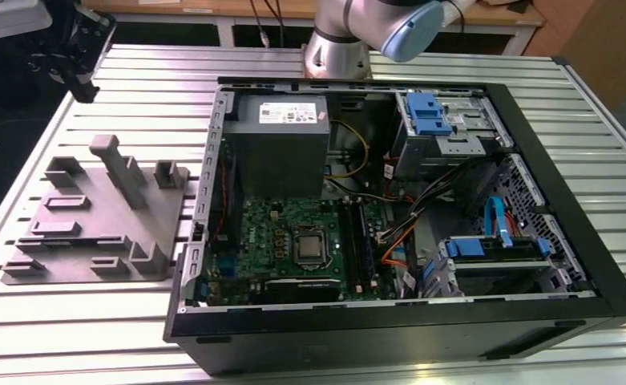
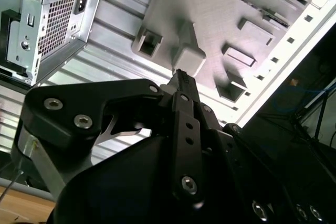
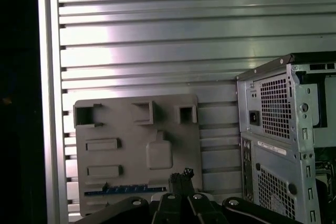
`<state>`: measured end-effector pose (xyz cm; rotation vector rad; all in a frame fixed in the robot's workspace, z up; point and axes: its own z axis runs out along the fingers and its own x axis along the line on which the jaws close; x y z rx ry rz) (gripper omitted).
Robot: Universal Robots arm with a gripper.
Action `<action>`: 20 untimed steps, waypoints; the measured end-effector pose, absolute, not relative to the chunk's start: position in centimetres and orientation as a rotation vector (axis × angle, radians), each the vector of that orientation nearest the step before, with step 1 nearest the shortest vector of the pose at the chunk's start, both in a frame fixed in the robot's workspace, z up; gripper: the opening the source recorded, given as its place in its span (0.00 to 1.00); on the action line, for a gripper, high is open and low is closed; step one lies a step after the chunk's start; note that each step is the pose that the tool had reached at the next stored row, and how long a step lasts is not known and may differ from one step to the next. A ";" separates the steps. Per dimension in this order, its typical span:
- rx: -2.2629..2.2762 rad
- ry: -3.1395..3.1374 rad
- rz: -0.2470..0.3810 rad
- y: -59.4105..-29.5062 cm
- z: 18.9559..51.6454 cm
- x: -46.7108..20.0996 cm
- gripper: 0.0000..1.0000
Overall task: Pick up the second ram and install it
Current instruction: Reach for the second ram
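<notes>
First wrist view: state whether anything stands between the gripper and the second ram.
Nothing visible does. The thin blue-green ram stick lies uncovered in the grey moulded holder, apart from the black gripper.

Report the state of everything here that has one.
computer case, open, side panel off, lying on its side.
second ram, lying in the grey fixture, not gripped.
hand, shut, holding nothing, apart from the ram.
</notes>
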<state>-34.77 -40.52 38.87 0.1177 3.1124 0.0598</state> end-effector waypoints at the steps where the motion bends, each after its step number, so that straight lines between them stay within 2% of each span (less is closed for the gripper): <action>1: 0.118 3.112 0.059 -40.5 38.9 -34.8 0.10; 20: 0.118 3.112 0.058 -43.5 37.3 -35.8 0.10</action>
